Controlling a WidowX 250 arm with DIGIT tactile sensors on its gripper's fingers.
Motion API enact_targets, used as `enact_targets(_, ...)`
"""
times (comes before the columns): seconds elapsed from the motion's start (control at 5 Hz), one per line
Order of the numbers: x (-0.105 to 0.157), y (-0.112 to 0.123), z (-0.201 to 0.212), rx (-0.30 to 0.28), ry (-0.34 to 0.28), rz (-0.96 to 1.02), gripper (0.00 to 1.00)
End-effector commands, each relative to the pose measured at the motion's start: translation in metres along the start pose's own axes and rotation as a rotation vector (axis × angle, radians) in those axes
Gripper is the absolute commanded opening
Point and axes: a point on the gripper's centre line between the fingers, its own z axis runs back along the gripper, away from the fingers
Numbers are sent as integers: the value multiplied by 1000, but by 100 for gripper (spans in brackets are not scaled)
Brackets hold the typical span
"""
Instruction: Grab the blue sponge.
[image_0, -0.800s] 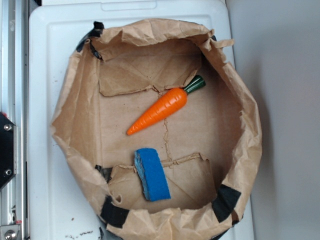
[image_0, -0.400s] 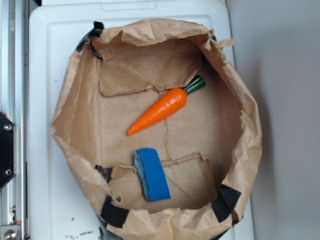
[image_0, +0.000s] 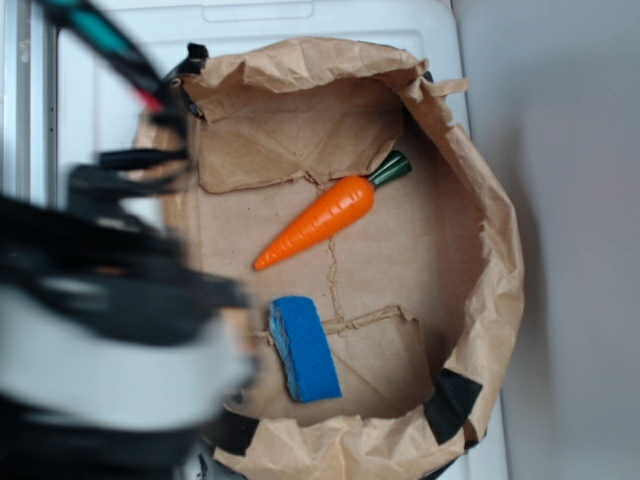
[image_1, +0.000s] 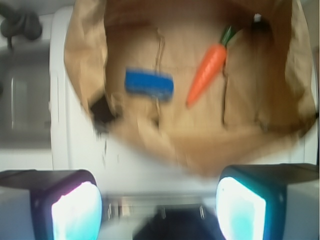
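Sponge (image_0: 304, 349) and carrot (image_0: 325, 213) well apart inside paper-lined bin (image_0: 490, 250), arm (image_0: 100, 320) seemingly over its left edge.

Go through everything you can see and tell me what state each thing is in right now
blue sponge: lying free on the bag's floor, not gripped.
toy carrot: lying flat, diagonal, apart from the sponge.
paper bag: open, sides rolled down and crumpled.
gripper: open, empty, outside the bag, blurred.
white lid: flat under the bag.
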Motion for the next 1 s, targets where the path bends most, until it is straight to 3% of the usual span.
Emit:
enact_targets(0.0,72,2,-11,-235,2,-312,100)
enact_targets(0.6,72,2,-11,-235,2,-312,100)
enact_targets(0.8,56,14,-39,-233,-42,-404,100)
